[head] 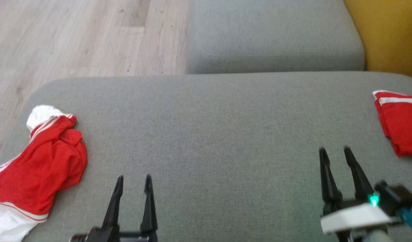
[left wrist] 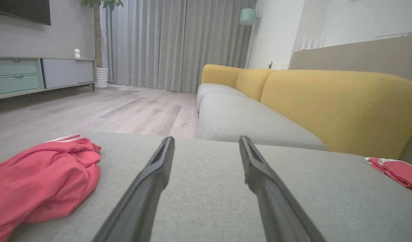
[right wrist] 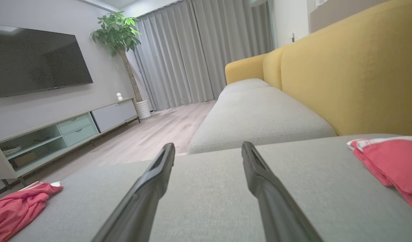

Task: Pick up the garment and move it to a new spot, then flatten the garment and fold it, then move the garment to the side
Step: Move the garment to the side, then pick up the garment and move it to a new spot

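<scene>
- Garment (head: 41, 164), red-white, crumpled at left end of grey cushion (head: 206, 134).
- Left hand (head: 134, 176), right hand (head: 334, 149) over the cushion: fingers apart, empty.
- Second red garment (head: 400, 124) at cushion's right edge.

Landmark: near grey seat cushion (head: 206, 141), woven fabric, rounded corners.
- Second grey seat cushion (head: 273, 33): just beyond the landmark.
- Yellow backrest (left wrist: 340, 107): upright, along its right side.
- Pale wood floor (head: 75, 40): beyond it and to its left.
- Grey curtains (right wrist: 192, 57): far beyond it, floor-length.
- Low media cabinet (right wrist: 58, 131), mint drawers: well apart on its left, across the floor.
- Television (right wrist: 34, 60): wall-mounted, same side, higher.
- Potted plant (right wrist: 120, 33): far beyond, on the left.
</scene>
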